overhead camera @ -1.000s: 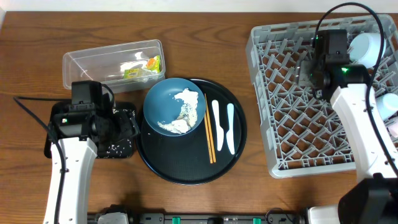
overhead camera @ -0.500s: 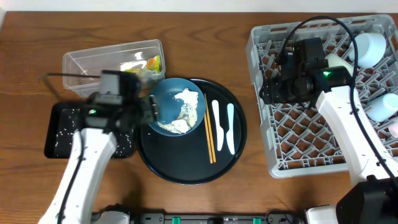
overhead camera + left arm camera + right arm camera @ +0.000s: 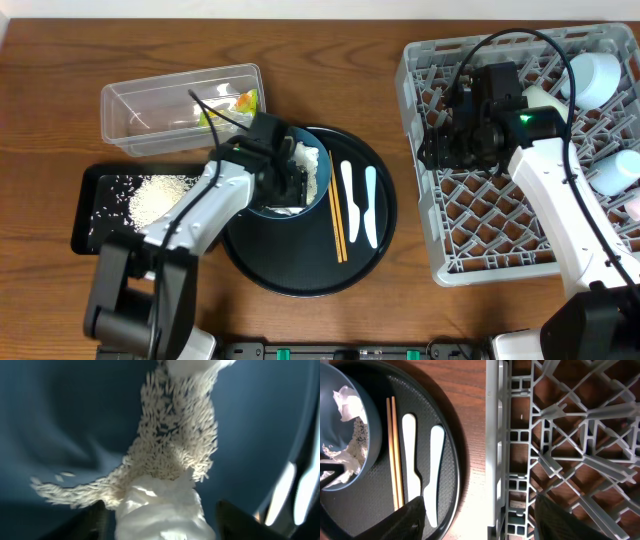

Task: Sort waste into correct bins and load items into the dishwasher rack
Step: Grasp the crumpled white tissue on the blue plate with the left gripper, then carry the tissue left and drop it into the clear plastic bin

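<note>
Far left on the wooden surface (image 3: 50, 90): shallow black tray (image 3: 92, 232), with a heap of loose rice grains (image 3: 155, 195) in its middle and stray grains toward its left end. Just behind it, clear plastic tub (image 3: 150, 100), with the green-yellow-orange wrapper (image 3: 240, 103) at its right end.

Next, left claw (image 3: 290, 175), reaching down into the dark blue plate (image 3: 50, 410) at the back left of the round black tray (image 3: 300, 275). Spread wide in the left wrist view, one of its fingers (image 3: 92, 520) on each side of a crumpled white paper scrap (image 3: 160, 510). Cannot tell whether touching the paper. Just beyond the scrap, a band of rice (image 3: 175, 445) across the plate.

Right of the plate on the round tray, side by side: orange-brown chopsticks (image 3: 337, 215), then two white plastic utensils (image 3: 348, 195) (image 3: 370, 205), all lying flat, apart from each other.

Further right, the grey dishwasher rack (image 3: 430, 60), with the right claw (image 3: 485, 520) above its left wall. Fingers parted and gripping nothing. In the rack's right side, a white cup (image 3: 590, 75) at the back and a pale blue cup (image 3: 615, 172) nearer the front.
</note>
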